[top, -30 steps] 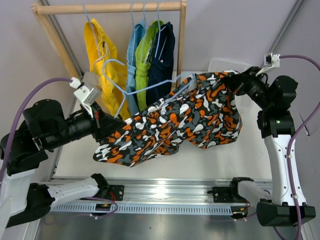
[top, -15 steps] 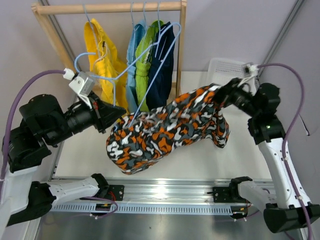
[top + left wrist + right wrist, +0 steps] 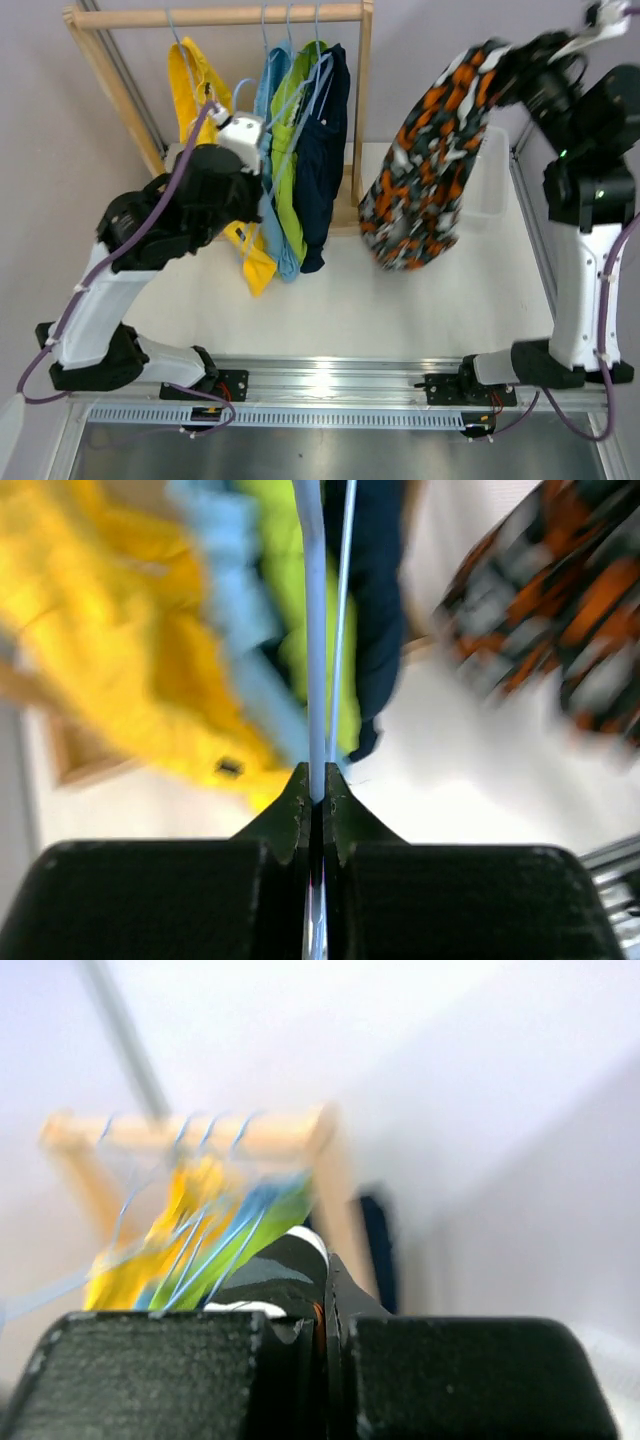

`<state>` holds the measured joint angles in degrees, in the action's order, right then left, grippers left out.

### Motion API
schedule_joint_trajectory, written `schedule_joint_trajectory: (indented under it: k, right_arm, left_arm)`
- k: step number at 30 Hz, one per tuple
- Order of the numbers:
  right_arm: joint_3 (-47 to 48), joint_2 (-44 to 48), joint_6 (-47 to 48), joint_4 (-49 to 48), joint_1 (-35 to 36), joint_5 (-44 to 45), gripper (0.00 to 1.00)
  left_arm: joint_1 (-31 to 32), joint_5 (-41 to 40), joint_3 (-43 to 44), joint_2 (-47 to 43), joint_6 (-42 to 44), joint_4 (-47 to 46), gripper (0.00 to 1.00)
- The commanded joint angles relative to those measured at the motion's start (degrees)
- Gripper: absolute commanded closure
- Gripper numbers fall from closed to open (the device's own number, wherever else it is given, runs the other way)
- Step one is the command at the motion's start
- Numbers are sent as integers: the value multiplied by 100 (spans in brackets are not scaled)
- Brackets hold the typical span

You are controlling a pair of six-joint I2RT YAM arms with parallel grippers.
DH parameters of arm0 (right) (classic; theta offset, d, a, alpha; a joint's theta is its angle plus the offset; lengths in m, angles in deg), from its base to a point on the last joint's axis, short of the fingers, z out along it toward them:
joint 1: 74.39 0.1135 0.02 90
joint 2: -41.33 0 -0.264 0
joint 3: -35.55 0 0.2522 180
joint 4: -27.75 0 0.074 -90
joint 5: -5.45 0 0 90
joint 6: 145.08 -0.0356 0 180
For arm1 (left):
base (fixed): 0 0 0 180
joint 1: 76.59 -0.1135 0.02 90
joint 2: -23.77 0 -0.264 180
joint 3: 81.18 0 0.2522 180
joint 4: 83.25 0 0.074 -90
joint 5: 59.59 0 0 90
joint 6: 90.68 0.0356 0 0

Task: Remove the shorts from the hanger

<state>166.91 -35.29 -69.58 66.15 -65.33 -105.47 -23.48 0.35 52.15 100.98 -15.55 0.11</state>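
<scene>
The orange-black-white patterned shorts [image 3: 425, 170] hang free in the air from my right gripper [image 3: 508, 62], which is raised high at the right and shut on their fabric [image 3: 270, 1270]. My left gripper [image 3: 317, 780] is shut on the wire of a bare light-blue hanger [image 3: 315, 630]. It holds the hanger in front of the clothes on the rack [image 3: 258, 165]. The yellow shorts [image 3: 195, 85], light blue shorts [image 3: 270, 95], lime green shorts [image 3: 290, 170] and dark navy shorts [image 3: 325, 150] hang from hangers on the wooden rack [image 3: 220, 15].
A white basket [image 3: 490, 195] stands at the back right, partly hidden behind the hanging patterned shorts. The rack's right post [image 3: 362, 100] stands between the two arms. The white tabletop [image 3: 330, 300] lies below.
The patterned shorts have come off the hanger. My right gripper lifted them up and to the right. My left gripper swung the bare hanger back toward the rack.
</scene>
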Motion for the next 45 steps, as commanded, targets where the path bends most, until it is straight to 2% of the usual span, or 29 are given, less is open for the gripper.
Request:
schedule_joint_trajectory:
  k: [1, 2, 4, 8, 13, 16, 18, 21, 22, 25, 26, 27, 29, 31, 34, 39, 45]
  right_arm:
    - [1561, -993, -430, -187, -737, 344, 100]
    - [2060, -1404, -657, -406, -1061, 361, 100]
    - [2162, -1679, -956, -801, -1318, 283, 100]
    - [1742, -2329, -1283, -1697, -1609, 116, 100]
    - [1048, -2946, -1134, -1910, -1644, -51, 100]
    - [-24, -2999, -1037, -1885, -1653, -122, 100]
    - [-516, -2964, -993, -1718, -1671, -201, 99]
    - [-2105, -2448, -1247, -2400, -1758, -552, 87]
    - [-3032, -1993, -1474, -3003, -1802, -431, 87]
    - [-4310, -1245, -1940, -3648, -1846, -246, 92]
    - [-4490, -1128, -1995, -3729, -1838, -323, 77]
    - [-4605, -1040, -2013, -3747, -1838, -394, 55]
    - [-4693, -856, -1891, -3424, -1759, -342, 1]
    - [-4685, -750, -1697, -2995, -1680, -124, 1]
    - [-4781, -539, -1591, -2816, -1636, -200, 1]
    - [-5053, -170, -1381, -2606, -1521, -298, 1]
    - [-5396, 94, -1301, -2535, -1504, -342, 0]
  left_arm:
    - [25, -1255, 223, -1110, -313, 735, 100]
    - [25, -1500, 286, -1155, -323, 878, 100]
    - [25, -1651, 618, -1191, -402, 1281, 100]
    - [25, -1976, 822, -1366, -446, 1442, 100]
    - [25, -2161, 708, -1209, -385, 1337, 100]
    - [-124, -2495, 559, -849, -315, 1328, 100]
    - [-709, -2164, 568, -516, -157, 1258, 100]
    - [-1396, -1619, 288, -417, 2, 767, 100]
    - [-1503, -1538, 217, -426, 28, 652, 100]
    - [-1610, -1476, 23, -514, -94, 554, 100]
    - [-1619, -1476, -3, -540, -138, 580, 100]
    - [-1610, -1467, -186, -593, -234, 642, 100]
    - [-1619, -1450, -695, -838, -332, 669, 100]
    - [-1619, -1493, -1248, -1180, -428, 599, 100]
    - [-1698, -1608, -1436, -1392, -525, 659, 100]
    - [-1742, -1915, -989, -1709, -552, 1019, 100]
    - [-1751, -1994, -1032, -1894, -543, 1204, 100]
